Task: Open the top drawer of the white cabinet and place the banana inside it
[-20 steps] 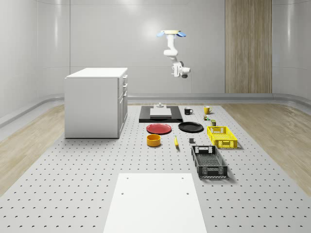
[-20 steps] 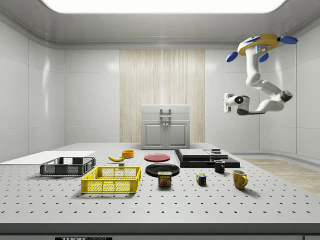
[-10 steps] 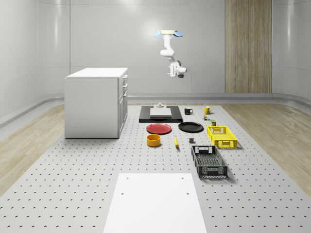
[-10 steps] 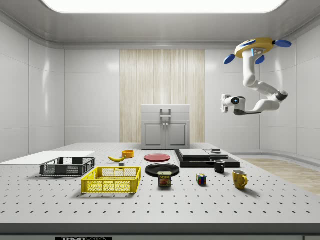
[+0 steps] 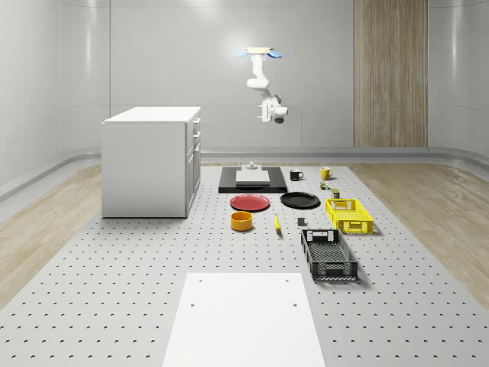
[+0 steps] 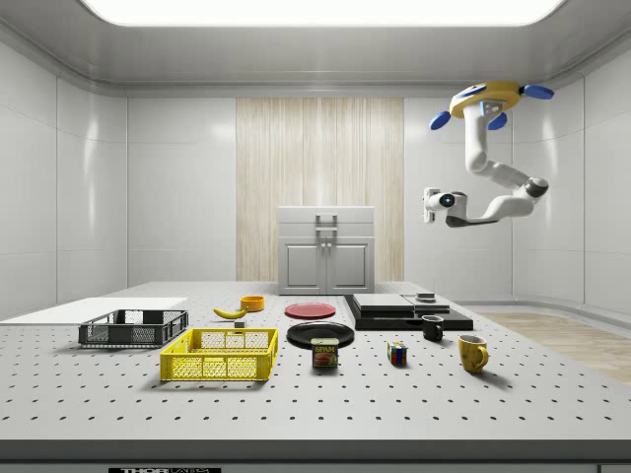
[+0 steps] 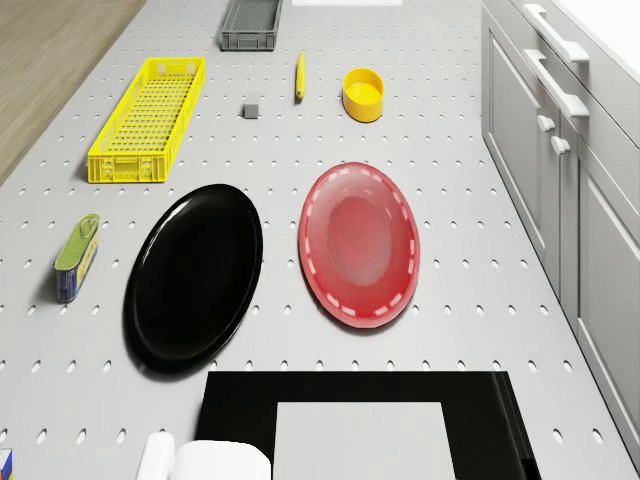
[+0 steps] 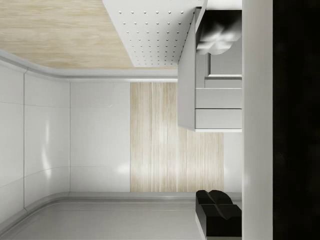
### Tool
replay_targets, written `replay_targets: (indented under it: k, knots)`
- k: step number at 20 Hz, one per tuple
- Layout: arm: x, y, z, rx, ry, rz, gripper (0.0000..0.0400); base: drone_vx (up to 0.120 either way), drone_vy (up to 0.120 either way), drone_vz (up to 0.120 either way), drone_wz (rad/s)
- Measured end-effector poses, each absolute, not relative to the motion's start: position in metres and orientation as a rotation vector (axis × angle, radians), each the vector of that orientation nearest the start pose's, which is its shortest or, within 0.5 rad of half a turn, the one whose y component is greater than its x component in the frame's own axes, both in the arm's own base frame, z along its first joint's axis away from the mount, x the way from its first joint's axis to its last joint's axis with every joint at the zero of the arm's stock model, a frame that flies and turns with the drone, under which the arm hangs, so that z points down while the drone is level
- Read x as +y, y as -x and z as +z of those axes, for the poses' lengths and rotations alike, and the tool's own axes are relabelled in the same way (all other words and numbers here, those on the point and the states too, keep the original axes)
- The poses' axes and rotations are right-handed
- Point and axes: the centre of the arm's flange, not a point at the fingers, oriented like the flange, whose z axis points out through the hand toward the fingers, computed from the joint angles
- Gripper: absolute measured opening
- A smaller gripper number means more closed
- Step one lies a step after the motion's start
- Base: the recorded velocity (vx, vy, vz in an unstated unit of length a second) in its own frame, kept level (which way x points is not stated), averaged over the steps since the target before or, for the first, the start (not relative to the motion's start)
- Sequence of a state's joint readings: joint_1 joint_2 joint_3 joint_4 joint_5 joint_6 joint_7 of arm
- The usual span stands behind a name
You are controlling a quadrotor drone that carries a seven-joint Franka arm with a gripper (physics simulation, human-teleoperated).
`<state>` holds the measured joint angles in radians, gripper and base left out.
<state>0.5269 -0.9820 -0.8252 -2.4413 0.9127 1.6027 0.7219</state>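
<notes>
**Hovering high past the counter's far end, banana untouched**

I hover high in the air, my drone above the far end of the counter, roughly over the black slab with the white block on it. My arm bends down and sideways; my claw hangs well above everything, pointing toward the side view's left. In the wrist view I see two dark fingertips wide apart, so the claw is open. It holds nothing.

The banana is small, yellow, slim and slightly curved, with a darker tip. It lies flat on the counter, between the orange bowl and a small grey cube, near the black crate. In the drone view it looks like a thin yellow sliver beside the bowl.

The white cabinet stands at the whole-scene view's left, well apart from the banana. Its drawers are all shut, with white bar handles on the front. The red plate and black plate lie side by side near the cabinet's front. The yellow basket sits beyond the black plate.
</notes>
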Motion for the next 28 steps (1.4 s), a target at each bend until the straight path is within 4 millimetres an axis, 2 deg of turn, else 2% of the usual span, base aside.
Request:
replay_targets:
  k: [2,12,28]
  knots:
    - [-0.0996,-0.3067,0.5912,0.612,1.484,0.612,0.04,0.04,-0.12,0.0,0.0]
    - [-0.0997,-0.3067,0.5911,0.612,1.484,0.612,0.04,0.12,-0.004,0.0,0.0]
    - [-0.0997,-0.3067,0.5911,0.612,1.484,0.613,0.04,0.12,-0.12,0.0,0.0]
